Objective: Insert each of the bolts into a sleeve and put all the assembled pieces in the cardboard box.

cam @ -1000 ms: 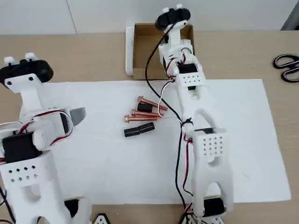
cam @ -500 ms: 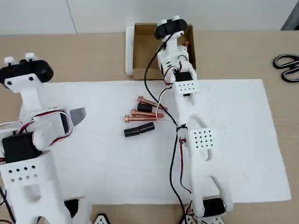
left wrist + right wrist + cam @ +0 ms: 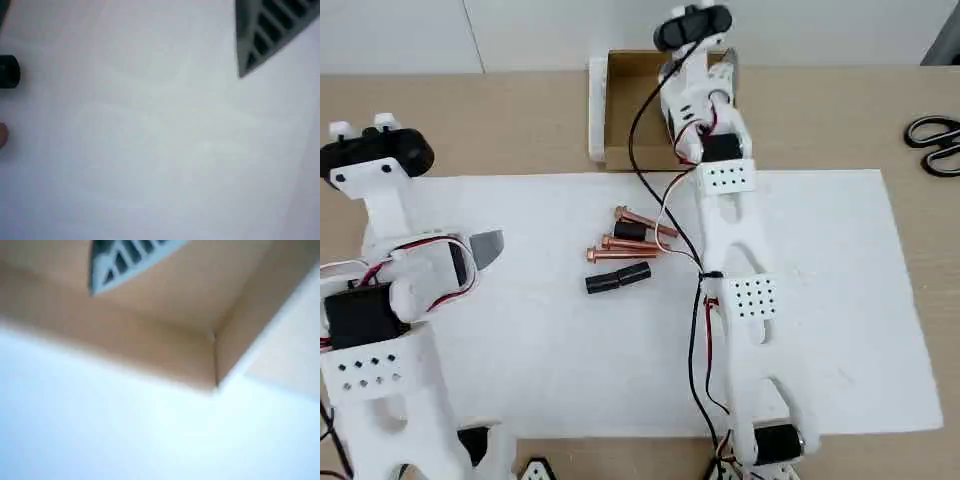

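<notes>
my right end effector (image 3: 710, 72) is hovering over the cardboard box (image 3: 630, 157), my left end effector (image 3: 482, 247) above the white sheet (image 3: 520, 340); i cannot tell either's state.

Small robotics lab or maker's bench; left arm (image 3: 380, 340) and right arm (image 3: 745, 300) of white plastic with bare wiring, pale wooden table (image 3: 500, 120), white sheet (image 3: 550, 370) spread over it, scissors (image 3: 935, 140) at the edge, plain wall (image 3: 520, 30) behind
</notes>
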Robot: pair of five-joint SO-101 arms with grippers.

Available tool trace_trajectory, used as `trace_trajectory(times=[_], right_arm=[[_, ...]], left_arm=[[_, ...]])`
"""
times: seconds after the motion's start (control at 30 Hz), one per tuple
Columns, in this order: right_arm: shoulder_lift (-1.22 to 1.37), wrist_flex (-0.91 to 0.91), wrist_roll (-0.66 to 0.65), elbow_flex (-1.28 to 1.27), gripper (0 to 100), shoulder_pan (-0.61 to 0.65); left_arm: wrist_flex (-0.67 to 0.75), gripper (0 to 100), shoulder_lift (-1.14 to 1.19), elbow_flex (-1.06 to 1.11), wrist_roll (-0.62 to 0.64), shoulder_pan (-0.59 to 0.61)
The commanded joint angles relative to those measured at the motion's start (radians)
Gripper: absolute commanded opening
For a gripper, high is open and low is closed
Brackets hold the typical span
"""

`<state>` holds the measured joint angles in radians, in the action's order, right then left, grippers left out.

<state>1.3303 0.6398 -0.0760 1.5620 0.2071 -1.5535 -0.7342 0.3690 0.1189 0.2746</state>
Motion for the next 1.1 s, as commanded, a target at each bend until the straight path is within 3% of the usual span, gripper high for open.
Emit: trace_trajectory(times=[0.0, 0.37, 0.47, 0.8, 1.07], right_arm=[[-0.047, 0.196, -0.005, 0.117, 33.3, -0.007], [-0.493, 1.052, -0.003, 0.12, 33.3, 0.033], [-0.559, 1.055, -0.005, 0.12, 33.3, 0.028], [-0.648, 1.066, -0.011, 0.109, 33.2, 0.108], [-0.837, 1.076, -0.011, -0.288, 33.2, 0.111]], left_arm=[[0.002, 30, -0.005, -0.005, -0.003, -0.002], [0.0, 30, -0.005, -0.005, -0.003, 0.005], [0.0, 30, -0.006, -0.005, -0.003, 0.014], [0.034, 30, -0.003, -0.007, -0.002, 0.308], [0.028, 30, -0.002, -0.001, -0.002, 0.328]])
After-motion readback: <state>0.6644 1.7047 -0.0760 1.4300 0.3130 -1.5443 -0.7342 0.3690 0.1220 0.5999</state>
